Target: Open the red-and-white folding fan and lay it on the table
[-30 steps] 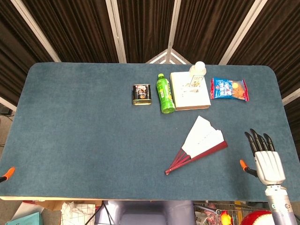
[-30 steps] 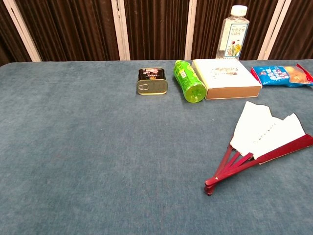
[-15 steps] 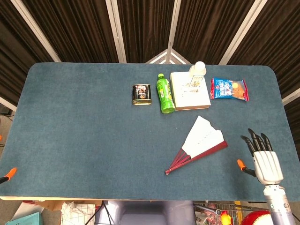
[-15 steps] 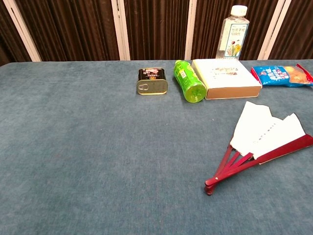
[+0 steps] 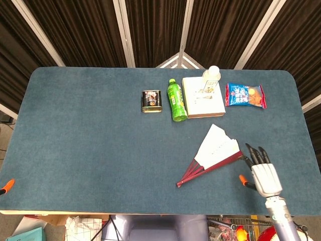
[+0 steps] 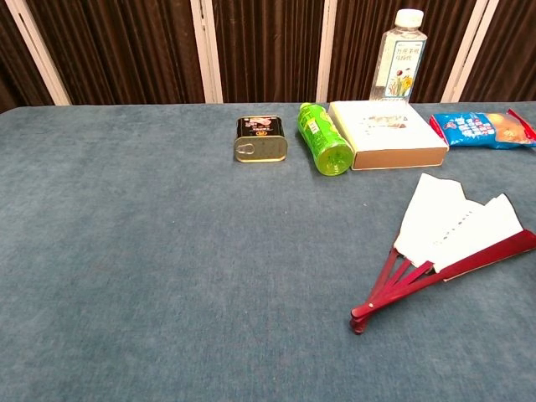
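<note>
dark curtains back a blue desk (image 5: 85, 130) whose left half and front lie bare. one fan (image 5: 214, 152), partly spread, lies flat right of centre. one right hand (image 5: 262, 171) hovers near the front right edge, fingers (image 5: 255, 153) spread and holding nothing, tips just beside the fan's red outer rib. along the back: one tin (image 5: 151, 101), one green bottle (image 5: 176, 100), one box (image 5: 203, 97), one clear bottle (image 5: 212, 75), one snack bag (image 5: 245, 95).

A blue-carpeted table (image 5: 90, 130) stands before dark pleated curtains (image 5: 80, 30) with pale slanted posts (image 5: 123, 32).
</note>
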`<state>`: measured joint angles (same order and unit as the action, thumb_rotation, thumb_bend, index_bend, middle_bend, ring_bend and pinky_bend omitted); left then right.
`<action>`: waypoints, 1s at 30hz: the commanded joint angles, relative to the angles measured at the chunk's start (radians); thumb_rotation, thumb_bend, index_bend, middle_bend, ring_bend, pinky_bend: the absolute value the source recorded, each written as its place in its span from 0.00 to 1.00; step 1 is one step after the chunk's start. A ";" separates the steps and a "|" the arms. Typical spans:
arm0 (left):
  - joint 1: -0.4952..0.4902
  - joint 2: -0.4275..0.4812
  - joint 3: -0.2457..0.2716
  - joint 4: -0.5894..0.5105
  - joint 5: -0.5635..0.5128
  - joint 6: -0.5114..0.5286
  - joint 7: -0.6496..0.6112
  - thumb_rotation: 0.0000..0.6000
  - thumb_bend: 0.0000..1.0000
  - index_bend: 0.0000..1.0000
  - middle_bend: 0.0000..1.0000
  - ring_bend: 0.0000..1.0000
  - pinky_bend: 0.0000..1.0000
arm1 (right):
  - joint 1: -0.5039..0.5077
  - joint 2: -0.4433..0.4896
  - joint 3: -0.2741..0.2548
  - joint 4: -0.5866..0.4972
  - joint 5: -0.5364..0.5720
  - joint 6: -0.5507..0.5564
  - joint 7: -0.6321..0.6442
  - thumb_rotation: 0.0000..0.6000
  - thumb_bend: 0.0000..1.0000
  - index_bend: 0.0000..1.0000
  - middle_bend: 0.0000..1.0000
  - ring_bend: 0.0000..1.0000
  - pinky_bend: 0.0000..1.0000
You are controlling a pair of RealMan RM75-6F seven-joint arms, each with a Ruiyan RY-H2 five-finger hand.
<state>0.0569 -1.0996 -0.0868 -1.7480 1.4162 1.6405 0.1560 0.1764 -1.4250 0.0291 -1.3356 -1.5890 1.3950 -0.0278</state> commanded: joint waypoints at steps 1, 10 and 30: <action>0.000 -0.001 -0.001 0.001 -0.003 0.000 0.003 1.00 0.19 0.09 0.00 0.00 0.00 | 0.022 -0.078 -0.007 0.086 -0.011 -0.014 -0.003 1.00 0.29 0.33 0.04 0.12 0.07; -0.003 -0.004 -0.003 -0.001 -0.011 -0.005 0.010 1.00 0.19 0.09 0.00 0.00 0.00 | 0.047 -0.159 -0.007 0.172 -0.031 -0.016 -0.015 1.00 0.29 0.35 0.04 0.12 0.07; -0.012 -0.021 -0.008 0.001 -0.024 -0.013 0.044 1.00 0.19 0.09 0.00 0.00 0.00 | 0.121 -0.283 -0.005 0.316 -0.014 -0.104 -0.007 1.00 0.29 0.43 0.04 0.12 0.07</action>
<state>0.0448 -1.1209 -0.0951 -1.7469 1.3919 1.6274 0.1998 0.2945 -1.7047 0.0240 -1.0230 -1.6029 1.2919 -0.0375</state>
